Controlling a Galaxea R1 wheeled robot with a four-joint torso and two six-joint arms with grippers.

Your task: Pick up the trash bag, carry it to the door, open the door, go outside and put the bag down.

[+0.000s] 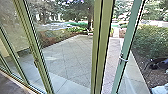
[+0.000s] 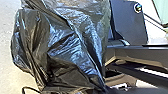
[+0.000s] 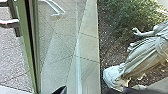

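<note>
The black trash bag [image 2: 67, 47] looms large and crumpled in the left wrist view. Its folds draw together at my left gripper [image 2: 108, 90], which is shut on it. In the head view, the glass door's green edge [image 1: 128, 37] leans at the right, with a silver handle [image 1: 123, 59] on it. The door looks ajar, with brighter paving between its edge and the post. My right gripper [image 3: 97, 90] stands open and empty in its wrist view, near the door glass and apart from the silver handle [image 3: 9, 23].
A thick olive post [image 1: 101, 47] rises mid-view, with more glass panels and frames [image 1: 37, 50] to the left. Outside lie a paved yard [image 1: 67, 57], a hedge [image 1: 150, 40] and a mulch bed. A pale draped statue [image 3: 142, 55] stands at the mulch, seen tilted in the right wrist view.
</note>
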